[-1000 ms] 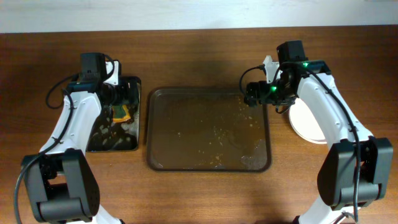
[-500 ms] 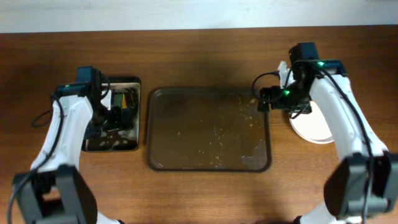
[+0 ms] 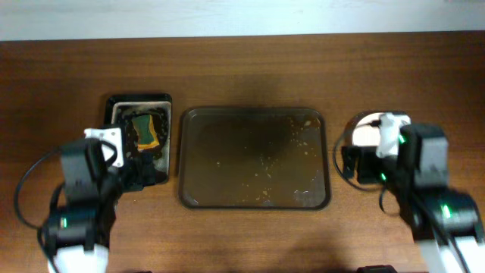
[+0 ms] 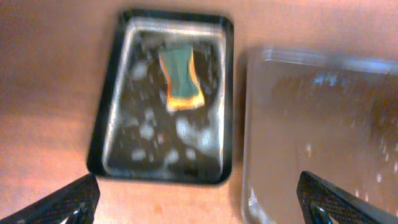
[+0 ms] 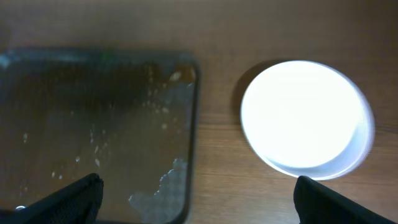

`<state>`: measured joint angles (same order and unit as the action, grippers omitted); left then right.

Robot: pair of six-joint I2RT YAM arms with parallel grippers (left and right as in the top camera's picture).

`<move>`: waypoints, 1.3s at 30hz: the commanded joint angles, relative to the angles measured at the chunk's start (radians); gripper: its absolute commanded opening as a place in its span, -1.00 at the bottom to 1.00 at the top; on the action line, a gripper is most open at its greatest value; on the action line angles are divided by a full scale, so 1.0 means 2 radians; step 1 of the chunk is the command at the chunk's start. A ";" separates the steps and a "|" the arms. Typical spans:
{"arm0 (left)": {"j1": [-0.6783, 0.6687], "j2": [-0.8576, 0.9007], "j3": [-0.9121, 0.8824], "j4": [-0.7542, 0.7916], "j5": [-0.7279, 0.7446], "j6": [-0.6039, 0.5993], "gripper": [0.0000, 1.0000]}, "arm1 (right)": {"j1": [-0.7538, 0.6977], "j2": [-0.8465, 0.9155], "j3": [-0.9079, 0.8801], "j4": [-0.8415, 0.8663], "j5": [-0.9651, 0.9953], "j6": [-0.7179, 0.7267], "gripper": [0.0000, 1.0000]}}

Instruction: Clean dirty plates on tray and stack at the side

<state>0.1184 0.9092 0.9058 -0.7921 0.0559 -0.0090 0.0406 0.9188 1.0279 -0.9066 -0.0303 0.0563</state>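
Dark brown, rectangular and crumb-flecked, the large tray point(image 3: 227, 140) lies mid-table, the round white plates point(image 5: 301, 115) stacked beside it near the right edge, while left gripper point(image 4: 199, 202) and right gripper point(image 5: 202, 199) both hang empty, fingers spread wide.

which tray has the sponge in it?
The small black tray on the robot's left: the green-and-orange sponge lies in it. The large brown tray in the middle holds only smears and specks.
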 commanded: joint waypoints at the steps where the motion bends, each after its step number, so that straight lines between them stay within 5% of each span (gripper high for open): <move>1: 0.000 -0.073 -0.028 0.009 0.004 0.011 0.99 | -0.001 -0.063 -0.007 0.001 0.036 0.004 0.97; 25: 0.000 -0.109 -0.028 0.007 0.004 0.010 0.99 | -0.001 -0.035 -0.010 0.001 0.035 0.004 0.97; 34: 0.000 -0.108 -0.028 0.007 0.004 0.011 0.99 | -0.002 -0.203 -0.080 0.036 0.044 0.001 0.97; 39: 0.000 -0.108 -0.028 0.007 0.004 0.011 0.99 | -0.017 -0.347 -0.176 0.134 0.033 0.001 0.97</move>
<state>0.1181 0.6956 0.8597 -0.7815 0.0559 -0.0029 0.0357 0.3523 0.7673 -0.6987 0.0448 0.0525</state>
